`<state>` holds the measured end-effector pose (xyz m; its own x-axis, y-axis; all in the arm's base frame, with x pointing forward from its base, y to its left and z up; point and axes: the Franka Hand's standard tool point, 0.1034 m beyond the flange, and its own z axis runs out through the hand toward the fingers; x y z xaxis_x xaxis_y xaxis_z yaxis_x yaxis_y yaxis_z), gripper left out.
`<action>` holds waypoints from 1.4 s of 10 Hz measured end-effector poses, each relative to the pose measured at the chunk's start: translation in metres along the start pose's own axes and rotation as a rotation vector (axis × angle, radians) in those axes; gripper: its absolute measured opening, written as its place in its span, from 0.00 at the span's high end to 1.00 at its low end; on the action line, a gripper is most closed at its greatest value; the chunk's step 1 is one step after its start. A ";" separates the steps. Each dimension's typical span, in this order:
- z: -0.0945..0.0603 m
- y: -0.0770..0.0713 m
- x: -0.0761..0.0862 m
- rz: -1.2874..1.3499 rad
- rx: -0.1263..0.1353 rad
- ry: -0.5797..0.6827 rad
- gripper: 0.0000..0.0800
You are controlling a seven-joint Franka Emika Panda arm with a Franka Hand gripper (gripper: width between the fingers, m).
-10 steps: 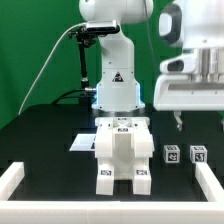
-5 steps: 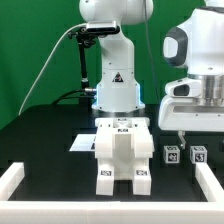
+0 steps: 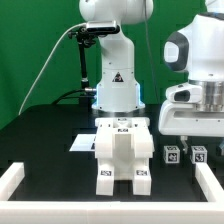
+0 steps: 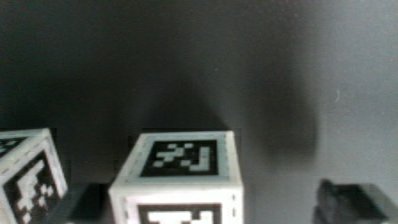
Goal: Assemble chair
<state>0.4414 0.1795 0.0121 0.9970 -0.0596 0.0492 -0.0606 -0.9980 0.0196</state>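
The partly joined white chair piece (image 3: 122,150) stands mid-table, with tags on its top and front feet. Two small white tagged blocks sit to its right in the exterior view, one nearer the chair piece (image 3: 172,155) and one further right (image 3: 198,155). My gripper (image 3: 196,146) hangs low over the right-hand block, jaws open. In the wrist view the gripper (image 4: 215,203) straddles one tagged block (image 4: 178,172), with dark fingertips (image 4: 350,200) on either side, the left one right against it. A second block (image 4: 25,168) shows beside it.
The marker board (image 3: 82,143) lies flat beside the chair piece. A low white border rail (image 3: 14,178) runs along the table's edges, close to the small blocks on the exterior view's right (image 3: 212,180). The arm's base (image 3: 116,85) stands behind.
My gripper has come down from above the two small blocks and now sits low around the right-hand one. The blocks and chair piece have not moved.
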 end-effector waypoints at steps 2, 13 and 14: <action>0.000 0.000 0.000 -0.001 0.000 0.000 0.65; -0.125 0.056 0.039 -0.123 0.036 -0.042 0.64; -0.144 0.077 0.053 -0.133 0.043 -0.013 0.64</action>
<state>0.4829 0.1023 0.1601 0.9966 0.0735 0.0361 0.0742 -0.9971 -0.0175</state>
